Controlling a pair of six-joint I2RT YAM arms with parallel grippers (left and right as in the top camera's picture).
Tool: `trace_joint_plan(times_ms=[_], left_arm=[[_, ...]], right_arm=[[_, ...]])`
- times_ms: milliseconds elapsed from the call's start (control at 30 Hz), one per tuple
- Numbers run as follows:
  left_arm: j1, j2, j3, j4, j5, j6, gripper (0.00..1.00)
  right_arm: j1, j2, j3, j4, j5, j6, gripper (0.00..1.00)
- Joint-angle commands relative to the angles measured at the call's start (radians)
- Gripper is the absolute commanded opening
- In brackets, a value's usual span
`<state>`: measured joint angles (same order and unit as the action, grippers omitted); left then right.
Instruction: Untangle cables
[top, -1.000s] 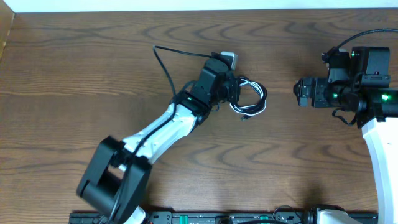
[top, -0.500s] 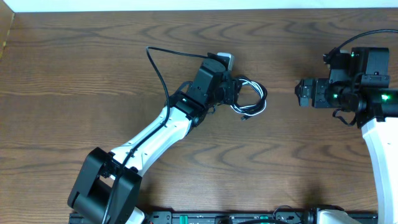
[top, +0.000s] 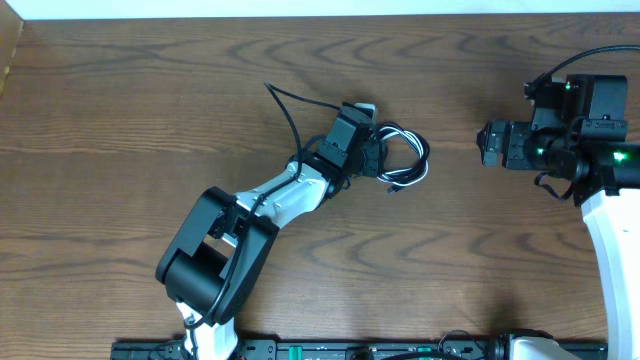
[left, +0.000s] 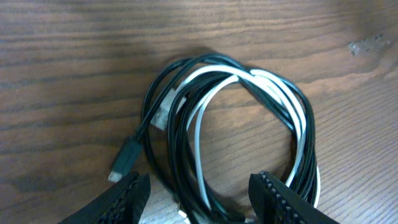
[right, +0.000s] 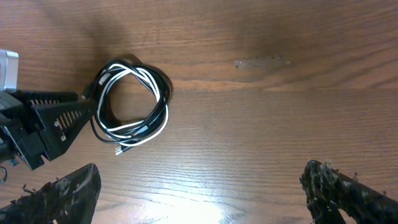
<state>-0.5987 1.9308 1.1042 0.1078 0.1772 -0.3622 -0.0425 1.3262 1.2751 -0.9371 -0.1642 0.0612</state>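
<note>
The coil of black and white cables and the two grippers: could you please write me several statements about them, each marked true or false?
1. The coil of thin black and white cables lies on the brown wooden table. True.
2. The right gripper is shut on the coil. False: it is open and well clear of the coil.
3. The left gripper has its jaws open on either side of some strands of the coil. True.
4. The black and white cords lie fully separated. False: they are looped together in one coil.
5. A small black plug end rests on the wood outside the loop. True.
</note>
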Motion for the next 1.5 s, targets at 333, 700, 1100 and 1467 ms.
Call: trace_joint_plan(times_ms=[333,700,1100,1467], left_arm=[[-0.01,0.079,0.02,0.002,-0.013,0.009,0.41],[-0.055,0.075,0.021,0.014,-0.005,-0.044,0.08],[-0.023,-0.22,0.021,-0.002,-0.005,-0.024,0.08],[-0.023,-0.418,0.021,-0.192,-0.005,-0.005,0.08]], right_arm=[[0.004,-0.015,-0.002,0.009,0.005,0.012,0.99],[0.004,-0.015,-0.002,0.002,0.028,0.013,0.99],[0.003,-0.015,-0.002,-0.078,0.047,0.02,0.99],[0.005,-0.015,-0.002,-0.175,-0.322,-0.279,0.99]])
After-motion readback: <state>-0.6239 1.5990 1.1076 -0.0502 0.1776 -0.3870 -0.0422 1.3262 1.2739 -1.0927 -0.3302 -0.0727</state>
